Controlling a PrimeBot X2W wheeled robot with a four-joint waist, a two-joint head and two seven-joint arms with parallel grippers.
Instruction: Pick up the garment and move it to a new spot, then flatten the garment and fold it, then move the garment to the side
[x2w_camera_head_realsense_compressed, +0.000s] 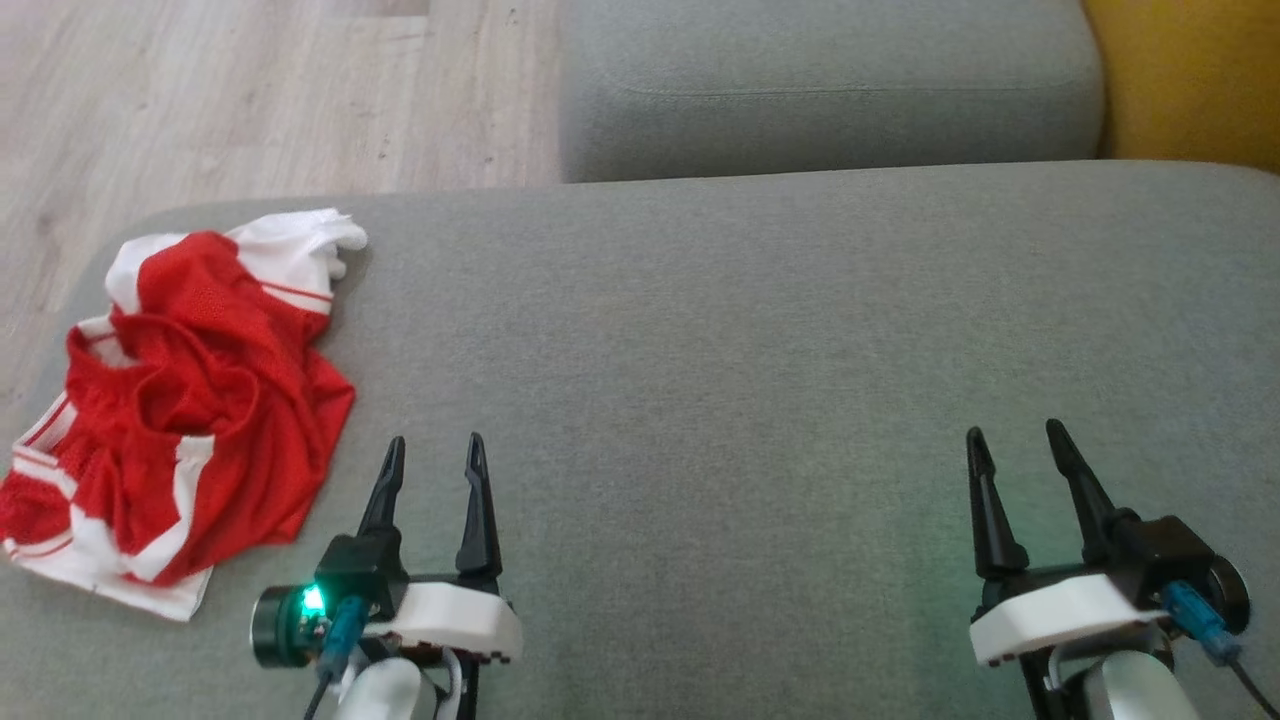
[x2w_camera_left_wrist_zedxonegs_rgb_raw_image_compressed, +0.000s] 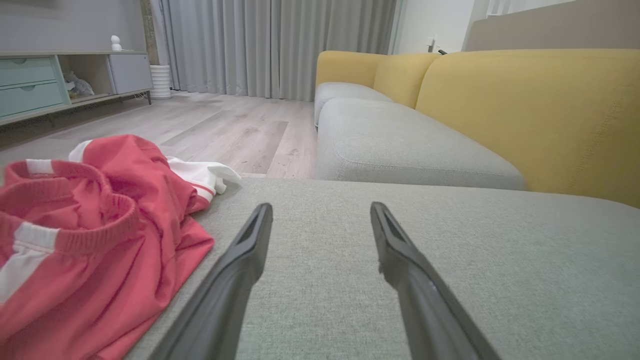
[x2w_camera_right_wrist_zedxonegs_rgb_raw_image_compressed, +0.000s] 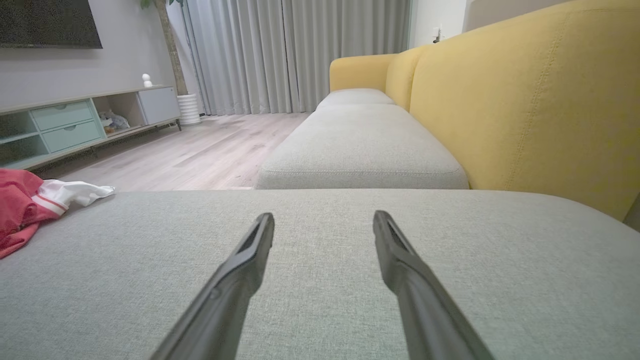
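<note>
One garment (x2w_camera_head_realsense_compressed: 190, 400), red with white trim, lies crumpled at the left end of the near grey cushion (x2w_camera_head_realsense_compressed: 750, 330). Just right of it is the left claw (x2w_camera_head_realsense_compressed: 435, 445), its two fingers spread wide and holding nothing. Well apart, at the right, the right claw (x2w_camera_head_realsense_compressed: 1012, 430) stands the same: two fingers wide apart, empty. A second grey cushion (x2w_camera_head_realsense_compressed: 830, 90) lies beyond, with one yellow backrest (x2w_camera_head_realsense_compressed: 1190, 70) at far right
</note>
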